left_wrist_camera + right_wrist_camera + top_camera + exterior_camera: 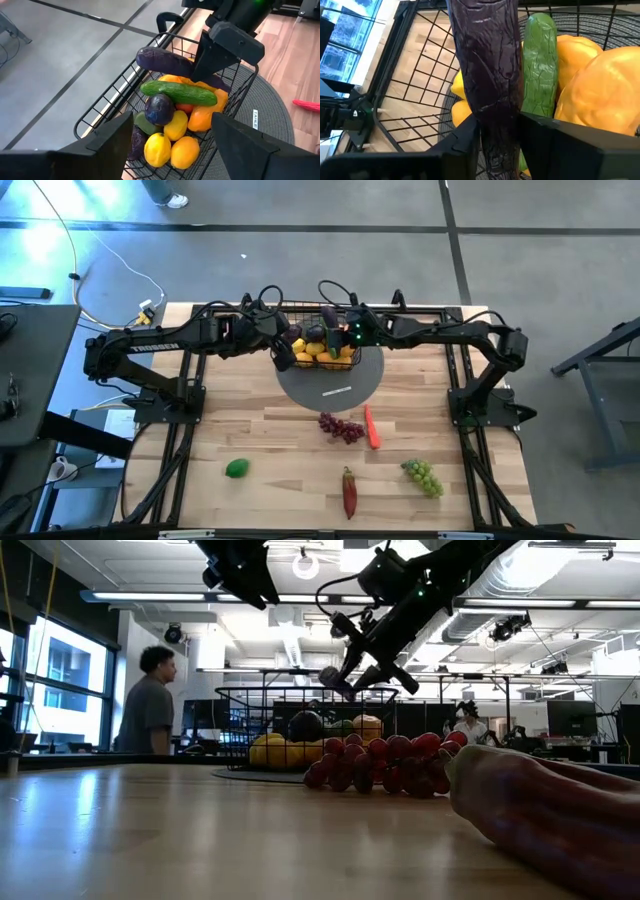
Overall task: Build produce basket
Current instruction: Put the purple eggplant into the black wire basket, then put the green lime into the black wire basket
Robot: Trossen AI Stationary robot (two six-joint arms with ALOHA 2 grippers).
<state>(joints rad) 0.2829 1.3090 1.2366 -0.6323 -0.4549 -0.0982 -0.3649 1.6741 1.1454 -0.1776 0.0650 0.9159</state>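
The black wire basket [300,314] stands on a round grey mat [350,385] at the table's far middle. It holds yellow lemons [157,148], a plum [160,108], a green cucumber [177,92] and orange fruit [202,118]. My right gripper [333,335] reaches over the basket from the right, starting to open around a long dark purple eggplant [162,61]. My left gripper [170,130] is open and touches nothing. It hovers above the basket's left end [283,352]. My right gripper [500,125] has the eggplant between its two fingers at one end [497,117]. It slants down from the table's right. The eggplant lies across the fingers, roughly level at rim height above the cucumber [540,60]. I cannot tell whether it touches the produce below.
On the near half of the table lie purple grapes [340,427], an orange carrot [372,427], green grapes [422,477], a red pepper [349,492] and a green fruit [236,468]. People [150,705] stand in the room behind the table.
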